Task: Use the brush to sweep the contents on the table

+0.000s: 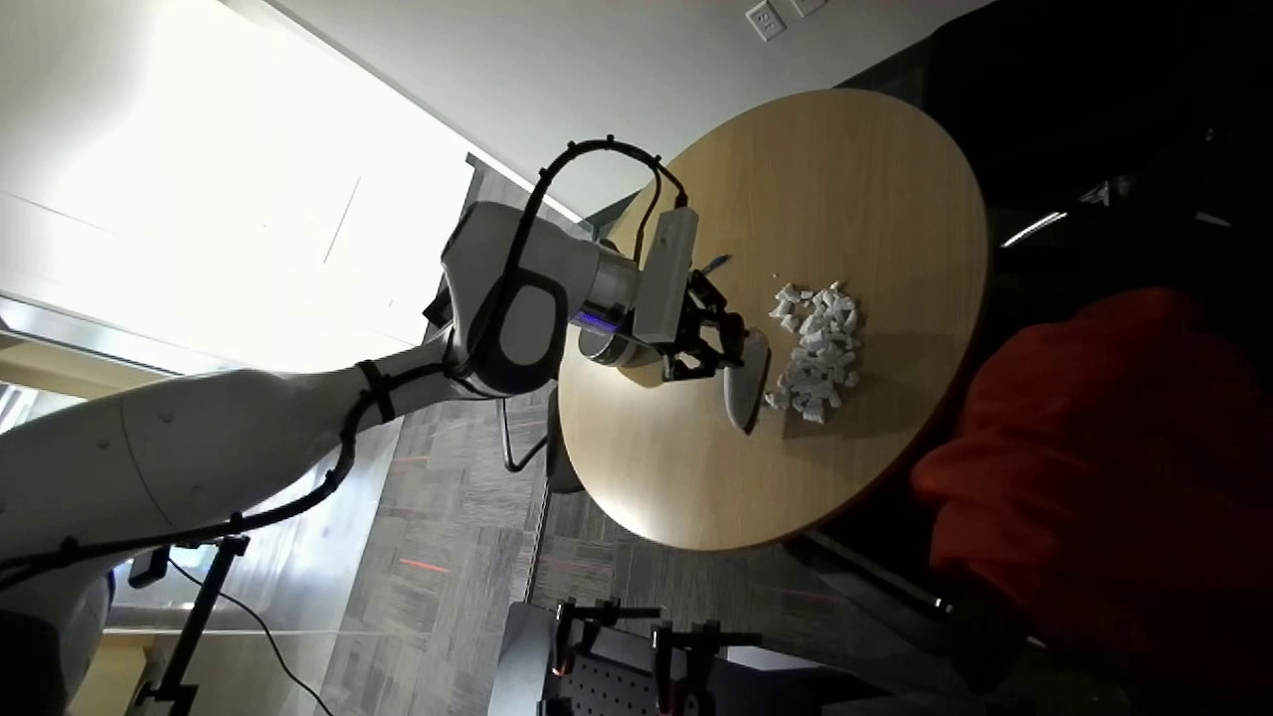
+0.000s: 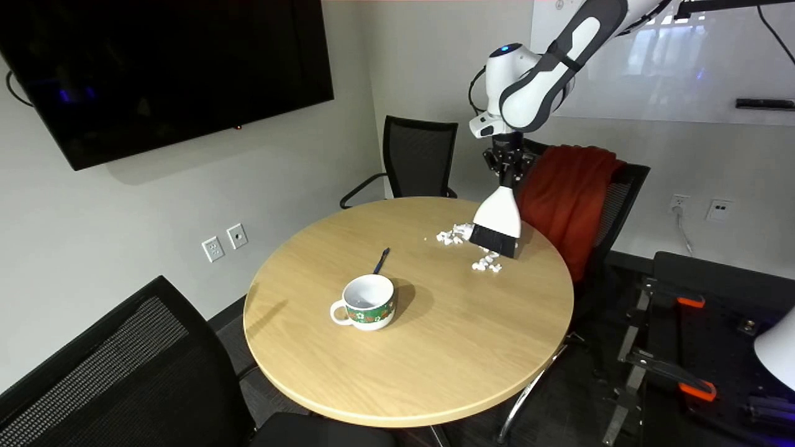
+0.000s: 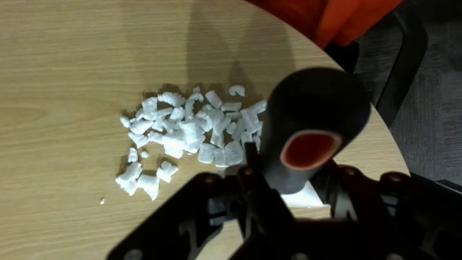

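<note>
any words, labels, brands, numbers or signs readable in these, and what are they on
None: no text can be read in any view.
Whiteboard: a faint mark near the picture's top edge, too small to read.
Mug: a coloured pattern, no lettering that I can make out.
Screen: dark, no brand readable.
Brush: no label that I can make out.

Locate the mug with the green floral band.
In an exterior view, the mug stands upright, left of centre on the round table, with a dark blue pen just beyond it.
</note>
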{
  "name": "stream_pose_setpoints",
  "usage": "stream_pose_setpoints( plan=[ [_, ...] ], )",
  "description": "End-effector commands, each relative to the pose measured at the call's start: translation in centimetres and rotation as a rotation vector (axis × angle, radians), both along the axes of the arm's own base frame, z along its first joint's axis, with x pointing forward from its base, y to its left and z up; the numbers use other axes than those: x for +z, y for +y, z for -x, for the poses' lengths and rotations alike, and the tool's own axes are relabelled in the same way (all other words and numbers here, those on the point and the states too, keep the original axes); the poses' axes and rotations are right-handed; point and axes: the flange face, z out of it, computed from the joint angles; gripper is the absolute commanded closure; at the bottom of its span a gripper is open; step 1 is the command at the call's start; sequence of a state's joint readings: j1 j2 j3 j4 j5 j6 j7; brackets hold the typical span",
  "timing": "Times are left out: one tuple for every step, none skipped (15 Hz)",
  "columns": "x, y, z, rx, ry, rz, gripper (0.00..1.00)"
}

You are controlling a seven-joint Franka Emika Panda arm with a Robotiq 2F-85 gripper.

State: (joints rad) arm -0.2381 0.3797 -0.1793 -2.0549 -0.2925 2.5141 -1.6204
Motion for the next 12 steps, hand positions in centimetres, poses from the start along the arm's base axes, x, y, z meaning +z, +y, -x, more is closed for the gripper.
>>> stream_pose_setpoints(
  plan=[
    [2.3, -0.1, 0.4, -0.097, -0.080, -0.079, 0.88],
    [2.7, 0.1, 0.0, -0.145, -0.091, -0.130, 0.88],
    [3.0, 0.2, -0.5, -0.190, -0.104, -0.170, 0.88],
    [3.3, 0.3, -1.1, -0.237, -0.129, -0.204, 0.88],
    [3.5, 0.3, -1.9, -0.282, -0.161, -0.228, 0.88],
    [3.6, 0.2, -2.8, -0.325, -0.200, -0.236, 0.88],
    [3.6, 0.1, -3.8, -0.369, -0.232, -0.239, 0.88],
    [3.7, 0.0, -4.6, -0.413, -0.263, -0.241, 0.88],
    [3.7, -0.3, -5.6, -0.454, -0.296, -0.232, 0.88],
    [3.7, -0.6, -6.4, -0.495, -0.327, -0.221, 0.88],
    [3.5, -0.9, -7.2, -0.535, -0.357, -0.211, 0.88],
    [3.3, -1.2, -8.0, -0.571, -0.384, -0.207, 0.88]
  ],
)
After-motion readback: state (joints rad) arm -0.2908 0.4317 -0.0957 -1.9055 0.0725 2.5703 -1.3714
